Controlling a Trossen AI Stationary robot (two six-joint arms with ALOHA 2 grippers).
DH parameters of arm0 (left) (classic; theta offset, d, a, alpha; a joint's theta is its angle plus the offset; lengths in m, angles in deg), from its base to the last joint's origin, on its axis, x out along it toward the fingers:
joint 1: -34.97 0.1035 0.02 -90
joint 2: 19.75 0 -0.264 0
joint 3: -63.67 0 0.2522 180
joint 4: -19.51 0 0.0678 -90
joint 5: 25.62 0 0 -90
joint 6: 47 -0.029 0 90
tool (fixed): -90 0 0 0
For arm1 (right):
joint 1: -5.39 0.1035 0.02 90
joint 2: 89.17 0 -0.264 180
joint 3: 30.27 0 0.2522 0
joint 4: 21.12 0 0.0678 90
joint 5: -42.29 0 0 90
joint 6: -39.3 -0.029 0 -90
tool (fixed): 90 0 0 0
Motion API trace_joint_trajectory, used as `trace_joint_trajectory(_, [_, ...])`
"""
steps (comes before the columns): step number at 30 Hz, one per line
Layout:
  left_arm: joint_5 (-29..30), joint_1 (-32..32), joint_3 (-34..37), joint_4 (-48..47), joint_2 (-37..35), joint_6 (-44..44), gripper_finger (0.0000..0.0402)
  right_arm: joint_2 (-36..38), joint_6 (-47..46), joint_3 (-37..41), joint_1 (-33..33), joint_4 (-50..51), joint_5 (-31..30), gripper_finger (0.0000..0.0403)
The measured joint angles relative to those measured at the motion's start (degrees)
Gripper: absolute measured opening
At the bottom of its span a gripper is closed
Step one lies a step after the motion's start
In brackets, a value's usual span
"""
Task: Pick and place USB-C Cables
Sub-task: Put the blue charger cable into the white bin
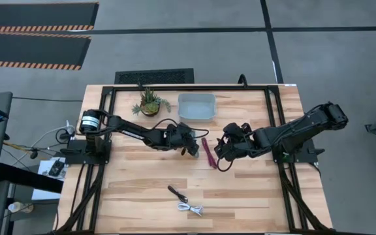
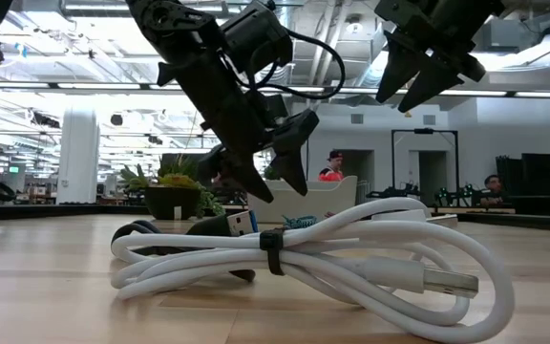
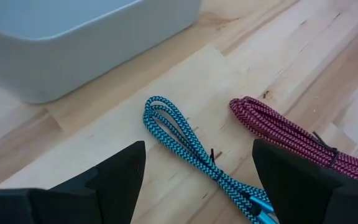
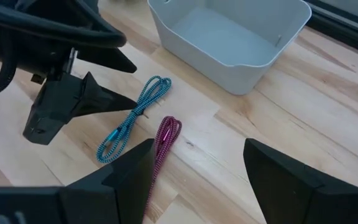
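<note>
My left gripper (image 1: 193, 147) hangs open just above the table, its fingers on either side of the teal cable (image 3: 188, 146) without touching it. The maroon cable (image 1: 209, 153) lies flat beside the teal one (image 4: 132, 118), between the two grippers. My right gripper (image 1: 222, 151) hovers open above the maroon cable's (image 4: 164, 142) right side. Near the table's near edge lie the black cable (image 1: 177, 194) and the coiled white cable (image 1: 191, 209), which fills the low view's foreground (image 2: 304, 263).
A pale grey bin (image 1: 196, 106) stands beyond the cables toward the far edge, with nothing showing inside (image 4: 229, 37). A small potted plant (image 1: 150, 102) stands left of it. Bare wood lies between the middle cables and the near pair. People show in the room behind.
</note>
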Motion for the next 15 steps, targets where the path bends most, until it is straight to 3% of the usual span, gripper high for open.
trace_joint_trajectory(7, [2.8,-1.2,0.0,1.4,0.7,0.8,0.0284,0.0,-0.9,0.0,0.8,-0.1,-0.2,0.0268])
trace_joint_trajectory(12, [-1.1,-0.9,-0.7,0.5,3.2,1.8,0.0277,0.0,-1.0,0.0,1.1,-0.4,-0.3,0.0268])
trace_joint_trajectory(15, [0.6,-0.7,-1.3,1.4,2.9,1.1,0.0268,0.0,-1.0,0.0,1.1,-0.5,-0.4,0.0268])
